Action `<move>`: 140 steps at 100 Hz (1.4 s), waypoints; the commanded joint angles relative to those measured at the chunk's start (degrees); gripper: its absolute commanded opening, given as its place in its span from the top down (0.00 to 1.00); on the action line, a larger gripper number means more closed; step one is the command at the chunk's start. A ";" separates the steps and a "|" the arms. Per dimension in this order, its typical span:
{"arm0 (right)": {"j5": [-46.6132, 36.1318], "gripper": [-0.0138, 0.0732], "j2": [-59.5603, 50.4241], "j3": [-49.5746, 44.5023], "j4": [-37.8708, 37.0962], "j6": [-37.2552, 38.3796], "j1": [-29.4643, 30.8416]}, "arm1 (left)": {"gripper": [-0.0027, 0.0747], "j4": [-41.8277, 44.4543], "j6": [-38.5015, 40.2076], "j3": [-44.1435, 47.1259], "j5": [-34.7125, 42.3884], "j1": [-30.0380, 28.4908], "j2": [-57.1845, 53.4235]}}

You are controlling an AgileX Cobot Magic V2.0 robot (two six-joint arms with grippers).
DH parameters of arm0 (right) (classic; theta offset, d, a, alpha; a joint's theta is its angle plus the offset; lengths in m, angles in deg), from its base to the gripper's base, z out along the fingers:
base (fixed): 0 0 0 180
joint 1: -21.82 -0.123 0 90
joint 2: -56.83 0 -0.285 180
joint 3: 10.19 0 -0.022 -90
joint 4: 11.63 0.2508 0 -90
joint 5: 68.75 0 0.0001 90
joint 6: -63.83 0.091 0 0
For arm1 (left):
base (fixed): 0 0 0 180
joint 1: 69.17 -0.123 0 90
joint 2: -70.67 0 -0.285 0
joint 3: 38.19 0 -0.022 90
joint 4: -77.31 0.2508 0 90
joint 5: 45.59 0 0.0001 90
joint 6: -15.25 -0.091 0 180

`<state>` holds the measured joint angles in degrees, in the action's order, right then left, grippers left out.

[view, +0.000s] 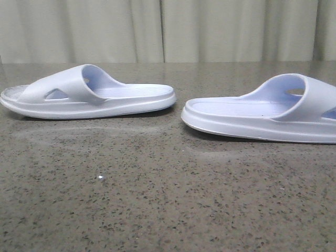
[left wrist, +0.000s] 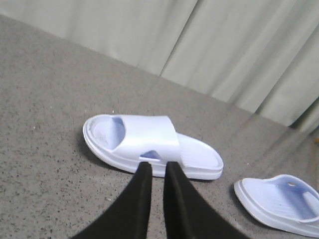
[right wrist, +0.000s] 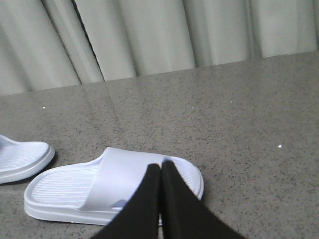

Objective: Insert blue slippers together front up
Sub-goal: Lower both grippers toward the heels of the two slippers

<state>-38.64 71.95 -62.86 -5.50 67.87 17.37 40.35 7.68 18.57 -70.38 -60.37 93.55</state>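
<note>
On the speckled table (view: 157, 199) — both blue slippers (view: 89, 94), soles down, heels facing.
Left gripper (left wrist: 155, 167) slightly parted, right gripper (right wrist: 160, 167) closed — both empty, slippers at 12 o'clock.

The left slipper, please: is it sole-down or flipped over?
Sole-down: the left slipper rests flat on the table, strap arching upward.

front: low, table-level, close | wrists: raised, angled down toward curtain (left wrist: 239, 55) | shared: both slippers (view: 94, 94)
</note>
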 commanded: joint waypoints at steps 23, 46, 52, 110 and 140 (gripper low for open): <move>0.39 0.77 7.50 3.67 3.99 0.21 0.27 | 0.94 -4.72 0.55 -4.50 3.27 0.11 13.54; -1.56 0.28 7.50 3.67 4.42 0.21 0.27 | 0.51 -5.88 0.29 -4.50 4.01 0.11 14.71; -2.62 0.26 7.50 3.67 4.42 0.21 0.27 | 0.35 -5.73 0.18 -4.50 4.60 0.11 14.71; -4.14 0.27 7.50 3.67 6.26 0.21 0.27 | 0.20 -21.75 1.56 -4.50 16.33 0.11 27.34; -4.04 0.27 7.50 3.67 6.91 0.21 0.27 | 0.20 -23.31 1.56 -7.79 16.99 0.11 39.50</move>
<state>-38.03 78.30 -61.20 0.77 68.20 17.37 18.24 8.82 14.25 -55.22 -60.37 130.93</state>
